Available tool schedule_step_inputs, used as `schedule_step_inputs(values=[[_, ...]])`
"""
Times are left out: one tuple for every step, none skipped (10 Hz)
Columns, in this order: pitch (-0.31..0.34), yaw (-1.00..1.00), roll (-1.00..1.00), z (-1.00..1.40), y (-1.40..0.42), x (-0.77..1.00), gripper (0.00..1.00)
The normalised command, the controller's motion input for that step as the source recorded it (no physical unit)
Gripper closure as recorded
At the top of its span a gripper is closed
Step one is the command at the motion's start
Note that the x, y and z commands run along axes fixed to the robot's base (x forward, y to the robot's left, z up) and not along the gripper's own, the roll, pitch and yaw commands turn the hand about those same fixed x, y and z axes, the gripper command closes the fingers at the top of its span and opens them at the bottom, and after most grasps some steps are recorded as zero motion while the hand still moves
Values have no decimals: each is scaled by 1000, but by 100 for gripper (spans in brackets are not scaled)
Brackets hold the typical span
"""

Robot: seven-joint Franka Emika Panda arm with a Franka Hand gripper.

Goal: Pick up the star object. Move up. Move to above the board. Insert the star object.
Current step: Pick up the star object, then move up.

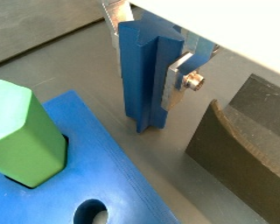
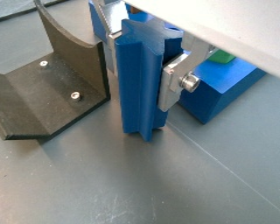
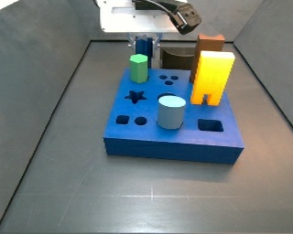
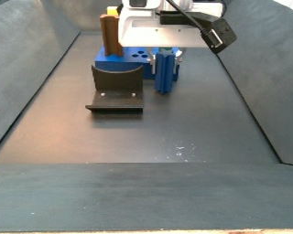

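The gripper (image 2: 140, 63) is clenched on the star object (image 2: 140, 83), its silver fingers (image 2: 175, 80) pressed against the upper sides of the upright dark blue column, whose lower end sits at the table (image 2: 166, 184) just beside the board (image 3: 174, 132). In one side view the gripper (image 4: 165, 50) is low, behind the board's far edge, next to the dark fixture (image 4: 117, 91). The board is a large royal-blue block with a star hole (image 3: 135, 96), round holes and a square hole (image 3: 211, 125). On it stand a yellow block (image 3: 212, 76), a pale blue cylinder (image 3: 171, 112) and a green hexagonal post (image 1: 24, 133). A brown block (image 3: 211, 42) shows behind the yellow one.
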Motion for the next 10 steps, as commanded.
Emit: schedule_step_inputs(values=[[0, 0, 0, 0, 0, 0, 100], [0, 0, 0, 0, 0, 0, 100], [0, 0, 0, 0, 0, 0, 100], [0, 0, 0, 0, 0, 0, 100], [0, 0, 0, 0, 0, 0, 100], [0, 0, 0, 833, 0, 0, 100], [39, -8, -4, 744, 6, -50, 100], [45, -7, -11, 637, 2, -44, 100], [47, -4, -18, 497, -1, -32, 100], [43, -2, -27, 340, -4, -25, 100]])
